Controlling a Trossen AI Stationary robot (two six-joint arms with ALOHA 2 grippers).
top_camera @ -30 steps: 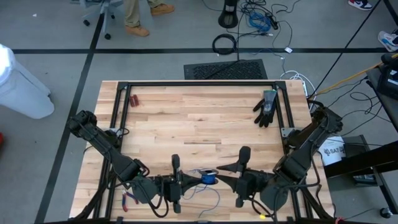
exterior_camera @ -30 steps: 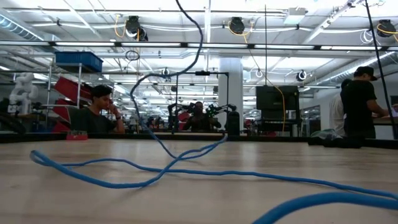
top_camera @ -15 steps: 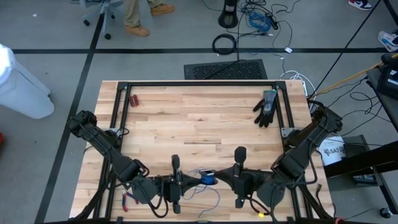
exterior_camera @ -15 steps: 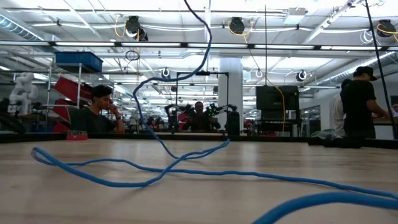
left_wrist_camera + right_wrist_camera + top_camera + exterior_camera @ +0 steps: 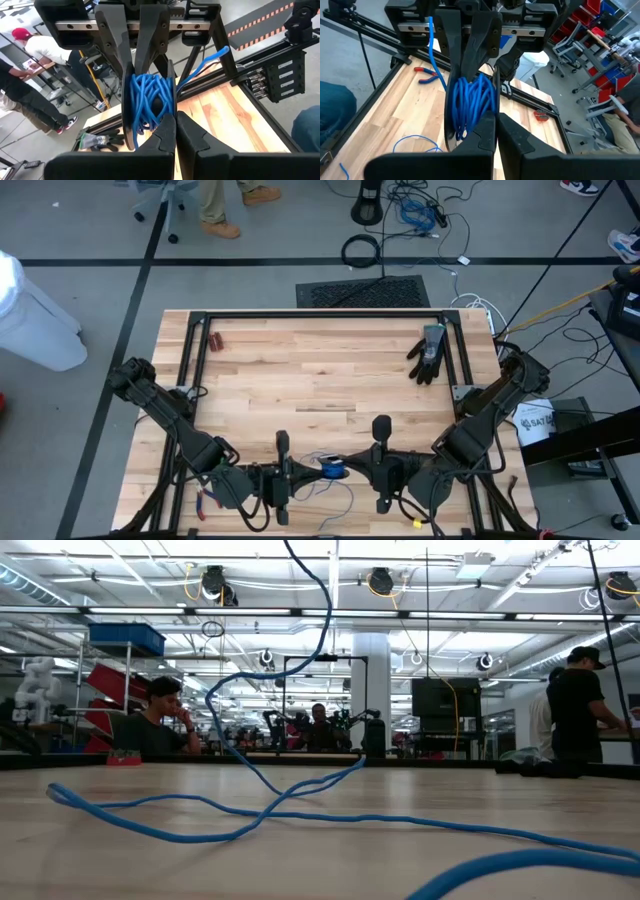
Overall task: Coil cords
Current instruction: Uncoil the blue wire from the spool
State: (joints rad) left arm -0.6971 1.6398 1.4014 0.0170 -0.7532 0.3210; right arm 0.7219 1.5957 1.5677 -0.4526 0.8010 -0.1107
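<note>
The cords are one thin blue cable. Most of it is wound into a small coil (image 5: 332, 469), held in the air over the table's near edge between my two grippers. My left gripper (image 5: 312, 471) reaches it from the table's left and my right gripper (image 5: 352, 470) from the right, both shut. The coil (image 5: 150, 100) fills the middle of the left wrist view and the coil (image 5: 470, 97) that of the right. A loose length (image 5: 300, 600) drops from the coil and lies in slack curves on the wood (image 5: 200, 825). My left gripper (image 5: 175, 120) pinches the coil's side (image 5: 161, 107) between its two fingertips, coming level from the table's left. Several turns lie bunched there; which are caught, the fingers hide. The coil is lifted clear and stands on edge. My right gripper (image 5: 495, 116) pinches the coil's opposite side (image 5: 482, 105) between its fingertips, slanting slightly down from the table's right. The fingers hide which turns are caught. The coil hangs clear of the wood, a slack tail (image 5: 415, 142) trailing on the table below.
A black glove (image 5: 428, 352) lies at the far right by the black frame rail (image 5: 320, 314). Red-handled pliers (image 5: 207, 502) lie near the front left corner, and a small red thing (image 5: 215, 340) at the far left. People sit and stand beyond the table.
My right gripper has moved toward the table's left, up to the coil, and its spread fingers have shut on it. The hanging length has swayed a little, while the loops on the table have barely shifted.
</note>
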